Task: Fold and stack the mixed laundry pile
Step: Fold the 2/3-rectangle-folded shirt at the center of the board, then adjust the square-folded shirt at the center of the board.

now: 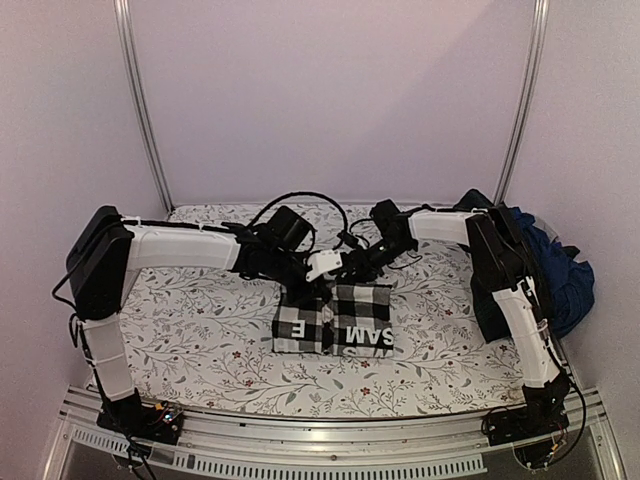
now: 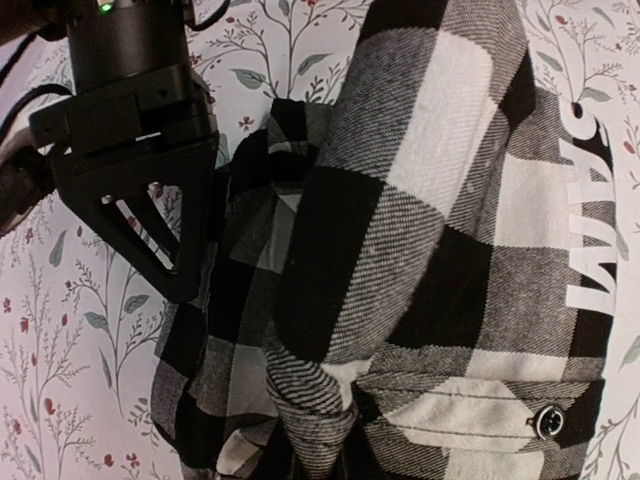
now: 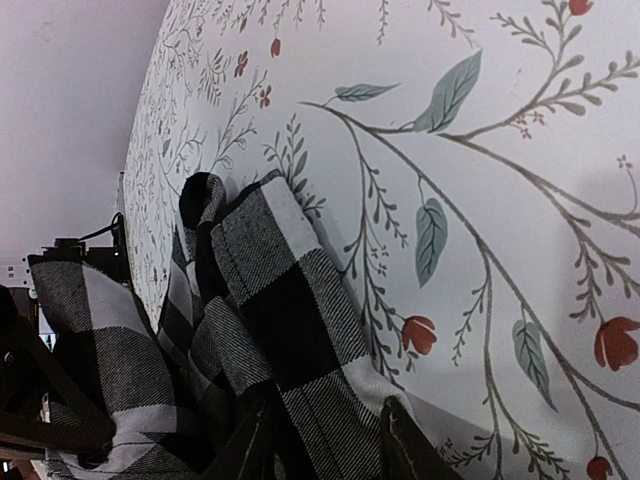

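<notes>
Black-and-white checked shirt (image 1: pixel 350 322) at centre frame may slip and unfold: left gripper (image 1: pixel 312 285) pinches it, while whether right gripper (image 3: pixel 325 450) clamps cannot be told.

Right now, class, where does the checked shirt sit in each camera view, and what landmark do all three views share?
Top external: checked shirt lies in the centre of the picture.
Left wrist: it fills the middle and right.
Right wrist: it is bunched in the lower left.
Shared landmark: the floral cloth under it.
</notes>
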